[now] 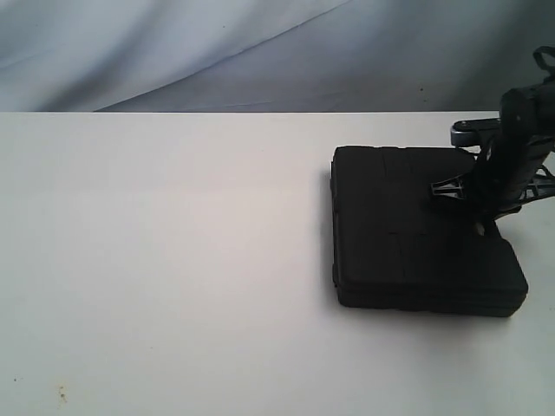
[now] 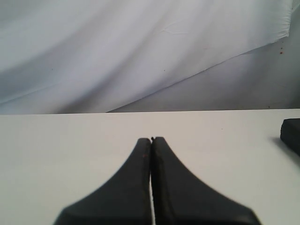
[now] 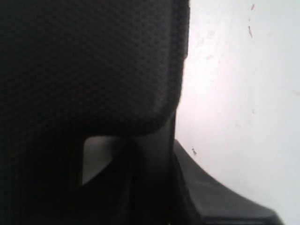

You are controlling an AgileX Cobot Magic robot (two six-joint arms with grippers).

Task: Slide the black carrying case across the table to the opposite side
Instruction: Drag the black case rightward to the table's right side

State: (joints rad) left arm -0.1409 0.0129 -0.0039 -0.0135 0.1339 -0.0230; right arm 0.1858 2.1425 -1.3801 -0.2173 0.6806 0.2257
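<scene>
The black carrying case (image 1: 416, 230) lies flat on the white table (image 1: 173, 260), towards its right side. My right gripper (image 1: 479, 224) comes down on the case's right rim. In the right wrist view the textured case (image 3: 93, 61) fills most of the picture, with a pale handle opening (image 3: 98, 157). The right gripper (image 3: 164, 187) is closed across the case's edge there, with one finger (image 3: 220, 199) showing outside against the table (image 3: 234, 93). My left gripper (image 2: 151, 139) hangs shut and empty over bare table (image 2: 70, 140), with a corner of the case (image 2: 291, 133) far off to one side.
A grey-white cloth backdrop (image 1: 260, 43) hangs behind the table's far edge. The tabletop stretches wide to the left of the case, with small dark specks (image 1: 61, 394) near the front left.
</scene>
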